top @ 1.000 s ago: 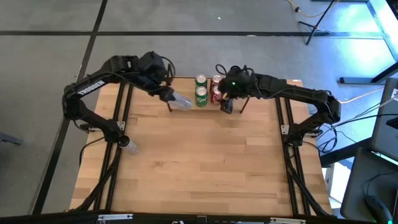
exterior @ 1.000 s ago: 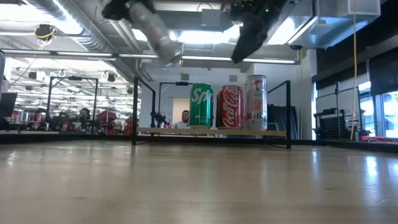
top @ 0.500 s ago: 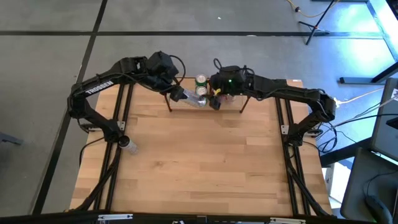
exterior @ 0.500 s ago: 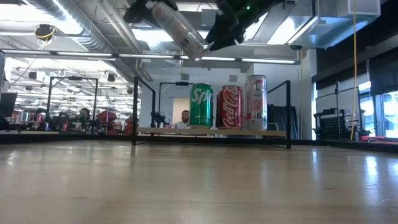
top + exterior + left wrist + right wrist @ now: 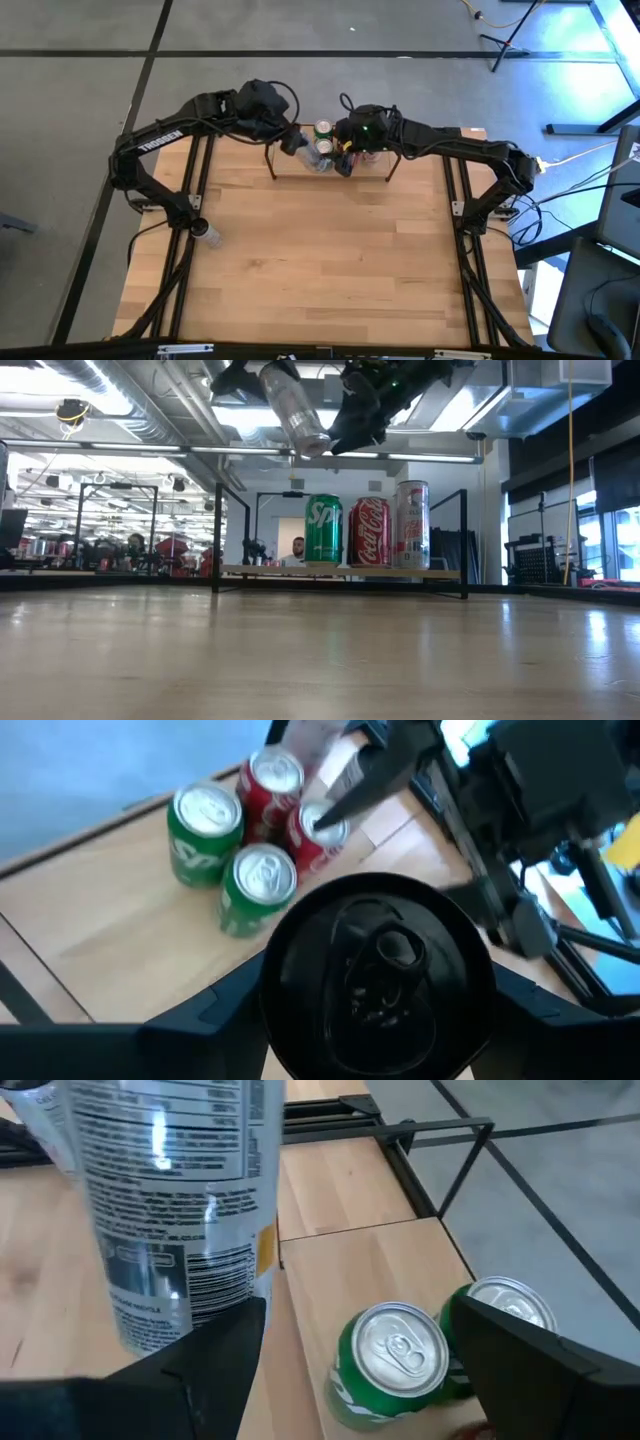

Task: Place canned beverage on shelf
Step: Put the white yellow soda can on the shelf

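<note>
- High view: overhead, facing straight down; takes in the whole table [image 5: 320,270], both arms, and the shelf [image 5: 330,160] at the far edge.
- Low view: at table-top height, facing level across the boards to the shelf [image 5: 340,571] and the room behind.
- Left wrist view: close above the shelf, facing down past a silver can [image 5: 375,975] onto the can tops.
- Right wrist view: close beside the shelf, angled down.
- Shared: all four views hold the green cans [image 5: 390,1365] on the shelf.

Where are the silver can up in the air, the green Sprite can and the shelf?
silver can [image 5: 293,407], low view, mid body.
green Sprite can [image 5: 323,531], low view, label.
shelf [image 5: 217,535], low view, left end frame.
</note>
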You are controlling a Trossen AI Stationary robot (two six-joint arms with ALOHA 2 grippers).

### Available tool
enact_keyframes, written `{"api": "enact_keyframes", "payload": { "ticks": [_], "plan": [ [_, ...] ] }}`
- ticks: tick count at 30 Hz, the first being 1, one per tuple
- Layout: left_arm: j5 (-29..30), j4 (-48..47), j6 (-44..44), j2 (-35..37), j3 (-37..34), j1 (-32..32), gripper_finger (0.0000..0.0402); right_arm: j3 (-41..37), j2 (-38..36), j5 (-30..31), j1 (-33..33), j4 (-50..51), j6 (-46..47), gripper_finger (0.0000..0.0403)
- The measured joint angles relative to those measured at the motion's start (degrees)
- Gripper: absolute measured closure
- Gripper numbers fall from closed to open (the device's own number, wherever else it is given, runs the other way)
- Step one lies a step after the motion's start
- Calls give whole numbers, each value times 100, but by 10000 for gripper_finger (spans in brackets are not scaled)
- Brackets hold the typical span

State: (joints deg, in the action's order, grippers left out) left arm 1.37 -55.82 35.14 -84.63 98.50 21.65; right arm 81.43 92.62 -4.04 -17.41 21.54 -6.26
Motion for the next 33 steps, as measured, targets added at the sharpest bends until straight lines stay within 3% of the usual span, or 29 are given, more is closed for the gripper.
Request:
{"api": "enact_keyframes", "payload": {
  "ticks": [10,15,22,33],
  "plan": [
    [1231,-245,-181,-174,-44,259,170,0,-174,1206,-30,561,-176,91],
    [1159,-215,-278,-535,-57,450,170,2,-214,1651,-94,1071,-175,91],
    [1222,-108,-572,-1258,-63,730,170,0,-201,1708,-133,1789,-156,91],
    [1183,-50,-675,-1897,-61,1069,170,0,-199,1690,-133,1906,-2,91]
  ]
}}
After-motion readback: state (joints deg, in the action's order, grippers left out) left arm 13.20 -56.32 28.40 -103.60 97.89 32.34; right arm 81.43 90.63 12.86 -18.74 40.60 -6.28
